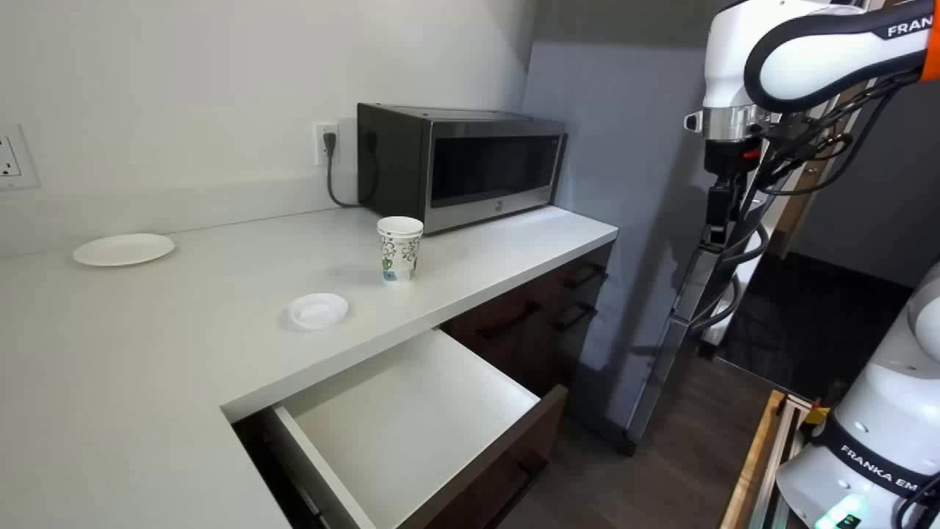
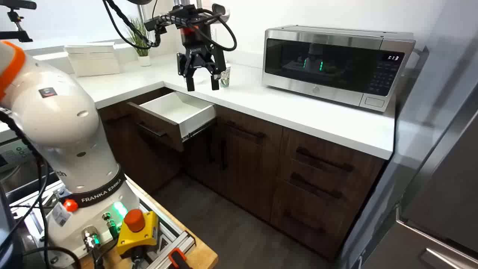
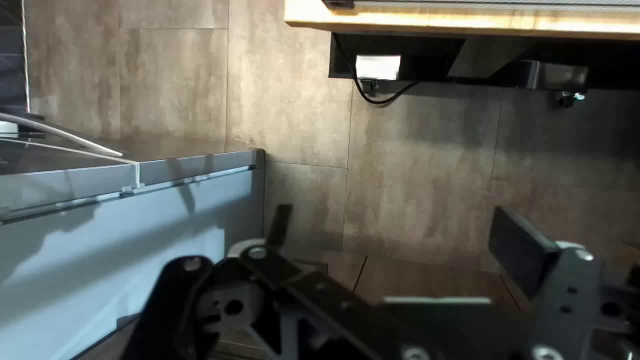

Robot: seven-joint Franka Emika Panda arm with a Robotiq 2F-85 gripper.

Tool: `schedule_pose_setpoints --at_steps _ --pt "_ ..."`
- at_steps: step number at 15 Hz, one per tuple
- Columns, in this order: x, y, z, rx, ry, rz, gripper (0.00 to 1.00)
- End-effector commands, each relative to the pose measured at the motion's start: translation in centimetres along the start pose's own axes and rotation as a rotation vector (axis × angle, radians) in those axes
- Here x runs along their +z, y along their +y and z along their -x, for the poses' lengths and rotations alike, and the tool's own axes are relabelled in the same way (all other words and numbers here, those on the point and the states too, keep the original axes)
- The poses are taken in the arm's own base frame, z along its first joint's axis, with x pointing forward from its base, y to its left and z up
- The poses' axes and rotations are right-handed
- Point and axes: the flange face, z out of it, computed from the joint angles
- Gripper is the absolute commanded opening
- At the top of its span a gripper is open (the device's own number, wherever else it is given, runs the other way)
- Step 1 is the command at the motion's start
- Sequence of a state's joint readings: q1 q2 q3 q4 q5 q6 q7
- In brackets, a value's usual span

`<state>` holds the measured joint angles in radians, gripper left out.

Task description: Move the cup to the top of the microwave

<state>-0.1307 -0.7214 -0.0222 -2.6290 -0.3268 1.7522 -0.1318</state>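
Note:
The white cup (image 1: pixel 400 253) with greenish markings stands upright on the white counter, in front of the microwave's left end. Two rims show at its top, as of nested cups. It also shows in an exterior view (image 2: pixel 225 77), partly behind my gripper. The microwave (image 1: pixel 499 173) stands at the back of the counter against the wall; its dark glass door and flat top also show in an exterior view (image 2: pixel 328 71). My gripper (image 2: pixel 202 89) is open and empty, pointing down, high and apart from the cup. In the wrist view the gripper (image 3: pixel 392 220) has only floor between its fingers.
An open drawer (image 1: pixel 411 411) juts out below the counter. A small white saucer (image 1: pixel 318 311) and a white plate (image 1: pixel 123 250) lie on the counter. A grey panel (image 1: pixel 609 184) stands beside the microwave. A plant (image 2: pixel 140 35) and a white box (image 2: pixel 91 59) stand farther along.

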Motion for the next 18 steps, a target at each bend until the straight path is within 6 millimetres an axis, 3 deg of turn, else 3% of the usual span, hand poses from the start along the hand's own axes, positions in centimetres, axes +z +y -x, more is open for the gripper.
schedule_pose_setpoints --at_steps 1,3,5,11,16,17,18 --pt "0.0 0.0 0.0 0.000 -0.001 0.000 1.00" --pt "-0.7 -0.9 -1.5 0.072 0.072 -0.109 1.00" --pt "-1.7 -2.6 -4.1 0.128 0.155 -0.176 1.00" --pt "-6.0 -9.7 -14.4 0.281 0.531 -0.322 1.00" --pt "-7.2 -15.4 -23.3 0.349 0.574 -0.460 1.00" --pt "-7.3 -15.8 -24.2 0.339 0.557 -0.467 1.00" --pt "-7.1 -15.0 -21.2 0.315 0.590 -0.426 1.00"
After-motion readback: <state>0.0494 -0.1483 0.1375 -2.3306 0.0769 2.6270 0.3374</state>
